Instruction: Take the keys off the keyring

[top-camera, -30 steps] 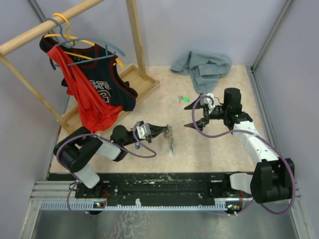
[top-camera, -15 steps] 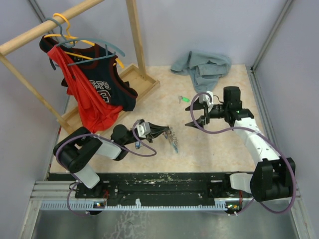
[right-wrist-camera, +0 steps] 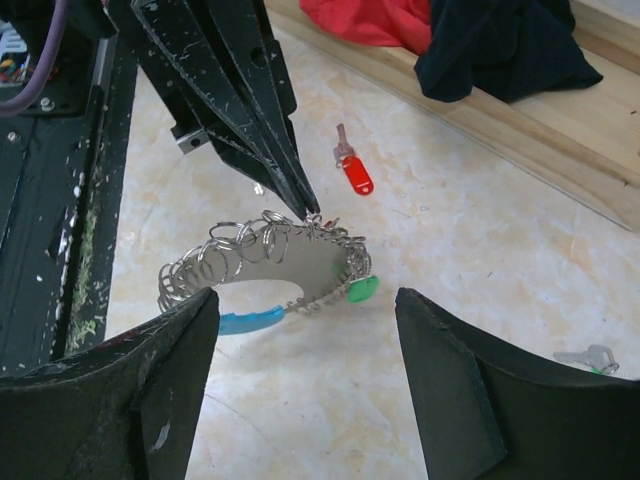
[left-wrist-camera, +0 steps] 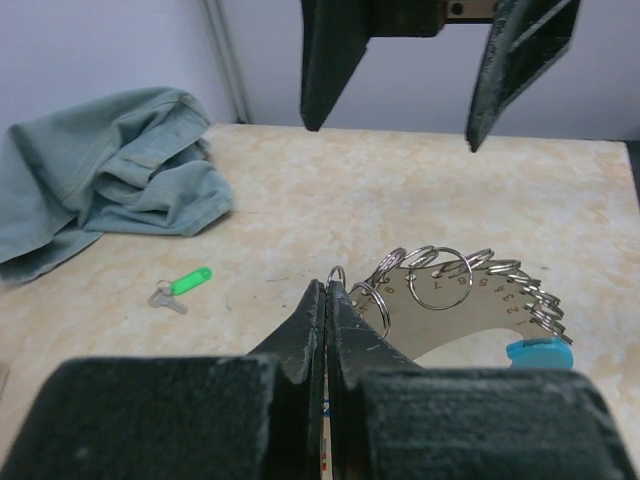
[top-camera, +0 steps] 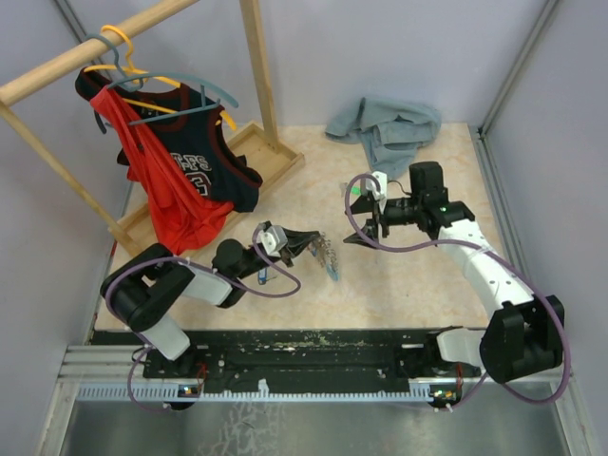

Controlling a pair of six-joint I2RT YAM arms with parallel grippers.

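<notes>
**Thin hold on the keyring – a slip is looming**

The left gripper (left-wrist-camera: 325,300) is pinching the keyring (left-wrist-camera: 455,295) by one small loop, holding it off the table. The right gripper (left-wrist-camera: 393,135) is hovering just beyond the keyring with its jaws spread wide. Closing there, it could be catching the ring's plate instead of a key, and any tug could be twisting that loop free. Compared with the earlier frame, the right gripper has barely moved.
</notes>
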